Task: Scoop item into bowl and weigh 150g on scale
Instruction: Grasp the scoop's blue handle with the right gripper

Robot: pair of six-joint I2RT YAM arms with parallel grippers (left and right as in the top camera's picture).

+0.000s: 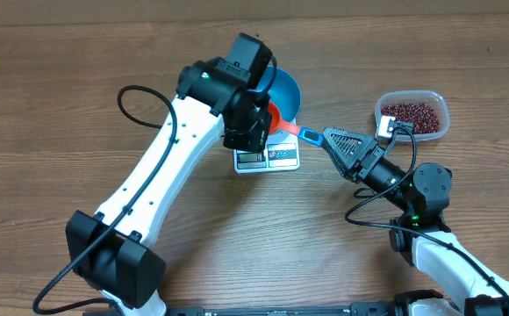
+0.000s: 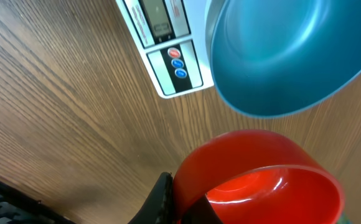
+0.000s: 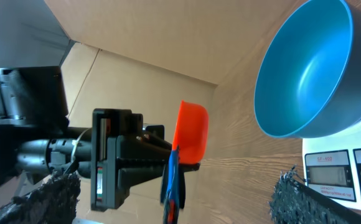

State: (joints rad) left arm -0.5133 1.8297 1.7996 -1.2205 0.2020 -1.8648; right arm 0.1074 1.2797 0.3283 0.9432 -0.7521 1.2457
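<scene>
The blue bowl [image 1: 283, 91] [image 2: 280, 56] [image 3: 311, 68] stands empty on the white scale [image 1: 268, 159] [image 2: 168, 56] [image 3: 342, 177]. My left gripper [image 1: 254, 132] [image 2: 182, 202] is shut on the rim of a red scoop [image 1: 276, 118] [image 2: 261, 180] [image 3: 191, 132], held beside the bowl above the scale. The scoop's blue handle [image 1: 311, 134] [image 3: 171, 183] points toward my right gripper [image 1: 332, 139] [image 3: 174, 208], which is open, its fingers wide on either side of the handle end without touching it. The item, dark red beans [image 1: 411, 115], lies in a clear tub at the right.
The clear tub [image 1: 440, 112] stands at the right, behind my right arm [image 1: 417, 189]. The left arm [image 1: 162, 175] stretches across the left of the wooden table. A black cable [image 1: 136, 101] loops at its side.
</scene>
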